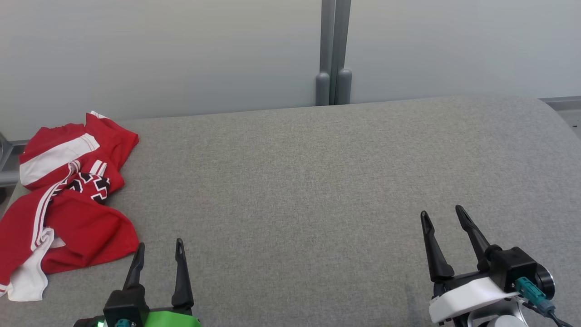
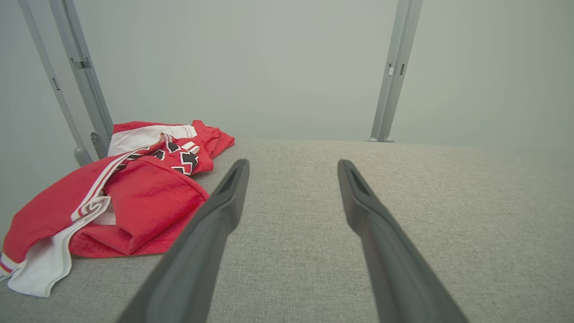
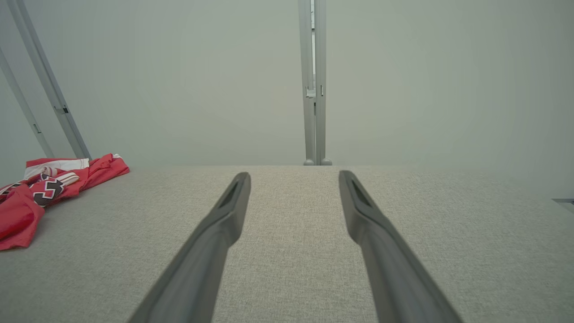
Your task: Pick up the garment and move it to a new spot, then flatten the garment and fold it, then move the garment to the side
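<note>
The red and white garment (image 1: 77, 204) lies crumpled on the grey cloth bench (image 1: 295, 181), just left of my left claw (image 1: 160, 244) and reaching on ahead of it. Its long axis runs away from me, so that claw is much the nearer, while my right claw (image 1: 442, 210) is well apart, off to the garment's right. Both claws stand wide and empty with bare cloth ahead, and past their tips the bench ends at pale wall panels (image 1: 159, 50) joined by a grey post (image 1: 333, 50).
</note>
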`<state>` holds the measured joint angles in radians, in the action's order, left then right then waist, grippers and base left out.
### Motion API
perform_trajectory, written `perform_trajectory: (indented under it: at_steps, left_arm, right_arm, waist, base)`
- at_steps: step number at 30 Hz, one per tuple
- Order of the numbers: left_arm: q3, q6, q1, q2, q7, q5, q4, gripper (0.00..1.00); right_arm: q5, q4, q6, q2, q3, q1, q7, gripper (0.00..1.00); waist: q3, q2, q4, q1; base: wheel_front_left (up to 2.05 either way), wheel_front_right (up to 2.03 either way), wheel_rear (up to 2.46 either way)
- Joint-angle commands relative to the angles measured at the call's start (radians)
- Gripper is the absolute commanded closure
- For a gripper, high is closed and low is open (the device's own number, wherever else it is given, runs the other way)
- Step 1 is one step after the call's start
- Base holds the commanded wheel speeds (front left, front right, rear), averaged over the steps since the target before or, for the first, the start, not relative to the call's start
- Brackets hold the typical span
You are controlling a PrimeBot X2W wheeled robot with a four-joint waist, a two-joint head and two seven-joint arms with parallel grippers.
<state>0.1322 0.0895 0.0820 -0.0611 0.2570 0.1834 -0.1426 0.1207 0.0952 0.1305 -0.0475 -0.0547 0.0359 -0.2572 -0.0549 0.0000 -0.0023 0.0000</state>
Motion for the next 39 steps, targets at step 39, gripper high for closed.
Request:
perform_trajectory:
  at_steps: [39]
  left_arm:
    - [-0.017, -0.006, 0.003, 0.001, 0.008, -0.005, -0.023, 0.00]
  right_arm:
    - [-0.009, -0.004, 0.000, -0.005, 0.010, 0.019, -0.009, 0.00]
  waist:
    - [-0.004, 0.0000, 0.036, 0.0000]
  base:
    - [0.00, 0.00, 0.00]
